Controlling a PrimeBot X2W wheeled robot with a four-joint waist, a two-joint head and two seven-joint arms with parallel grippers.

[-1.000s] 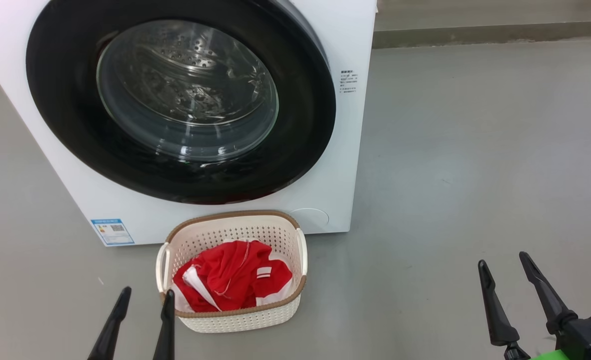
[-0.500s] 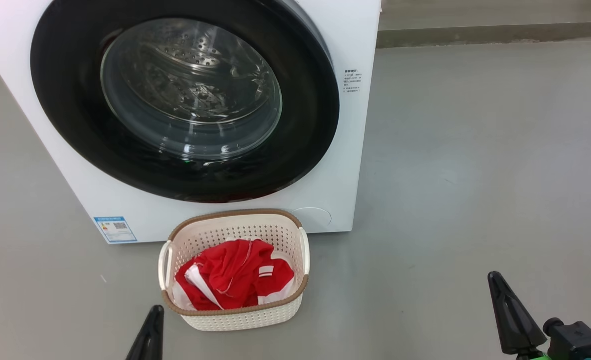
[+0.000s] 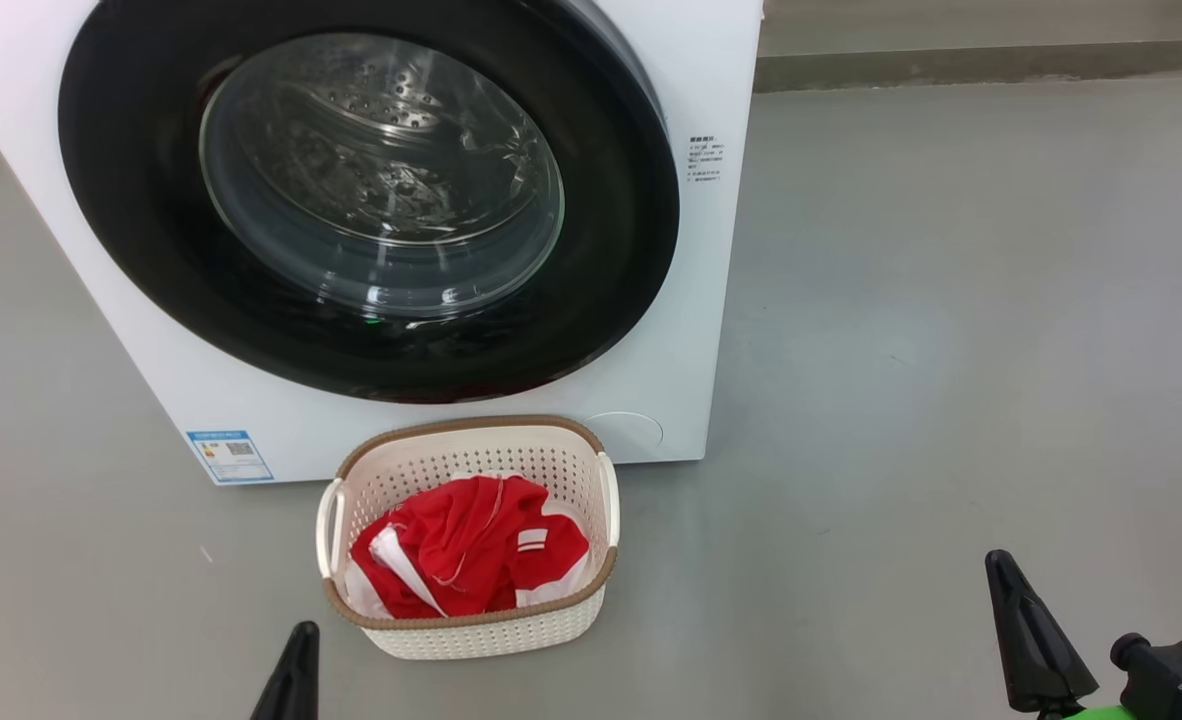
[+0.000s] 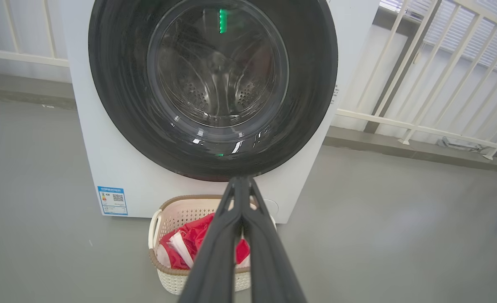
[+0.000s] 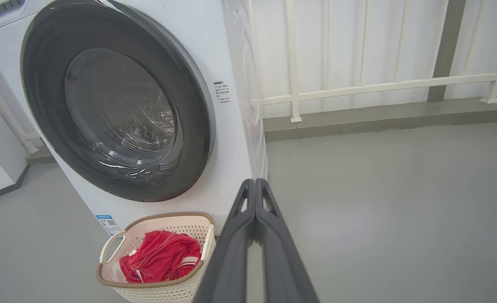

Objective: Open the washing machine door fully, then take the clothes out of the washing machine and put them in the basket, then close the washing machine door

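Both pairs of fingers had snapped together since a second before. The left gripper point(image 4: 240, 182) and the right gripper point(image 5: 255, 183) each stood pressed tip to tip, holding nothing, and sat lower in the head view. Red clothes point(image 3: 461, 560) lay heaped in the basket point(image 3: 471, 432), which stood on the grey floor point(image 3: 951, 300) just in front of the washing machine point(image 3: 696, 330) (its blue label point(image 3: 229, 455) toward the left of the head view). The washing machine door point(image 3: 121, 220) lay flush against the white front, with the steel drum point(image 3: 371, 150) visible through the glass. Both grippers hung apart from the basket, the left one nearer it.
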